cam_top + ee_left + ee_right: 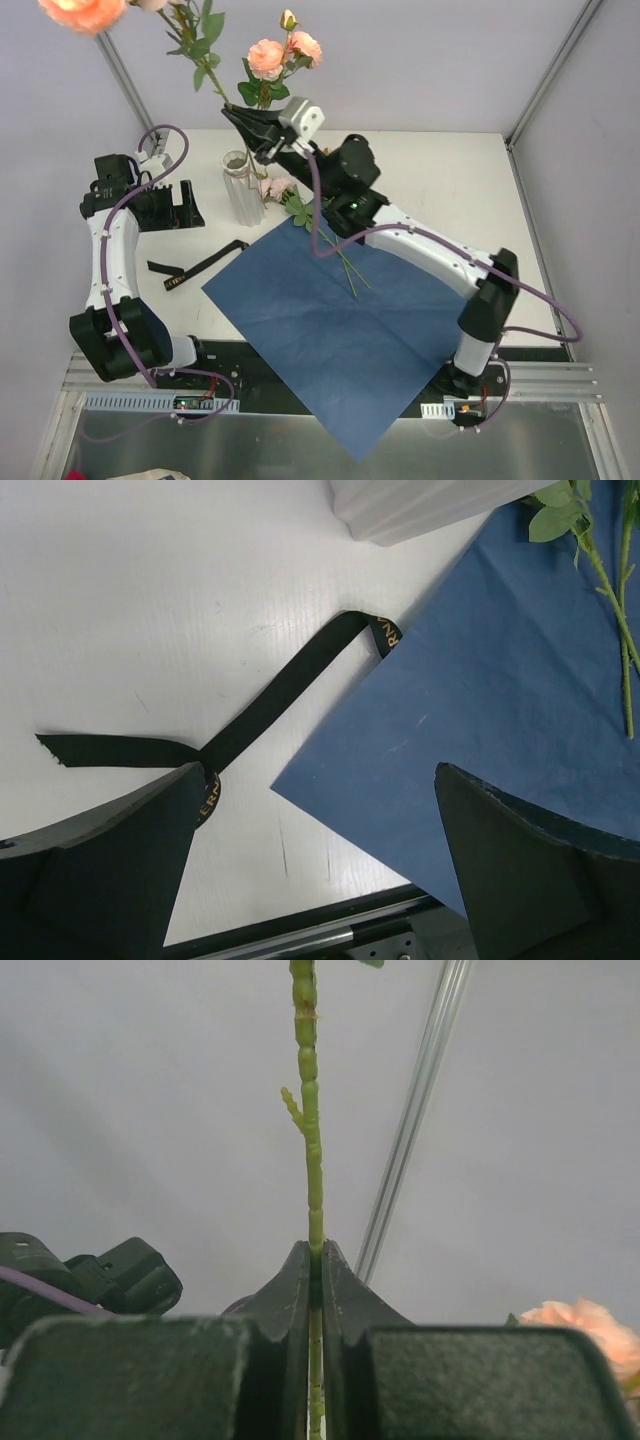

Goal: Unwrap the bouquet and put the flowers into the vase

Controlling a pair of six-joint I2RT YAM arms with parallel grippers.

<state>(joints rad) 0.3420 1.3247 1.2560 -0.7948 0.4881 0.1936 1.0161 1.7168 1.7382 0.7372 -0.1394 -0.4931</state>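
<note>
The flat black fabric ribbon (280, 690) on the white tabletop (150, 600) bears gold printed capitals. "RN" reads at its fold beside the dark blue paper sheet (500, 710). Lower down, where the ribbon folds over itself, a few more gold letters show, too cut off to read.

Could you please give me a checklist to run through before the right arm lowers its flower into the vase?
1. Grip: right gripper shut on the stem, which runs straight between its fingers: ok.
2. Vase upright on the table: ok.
3. Stem's lower end lined up over the vase mouth: cannot tell; the gripper hides it from above.
4. Left gripper open, off to the vase's left, out of the way: ok.
5. Wrapping off: blue paper lies flat, ribbon loose beside it: ok.
6. All flowers in the vase: not ok; other flowers lie on the paper.
</note>
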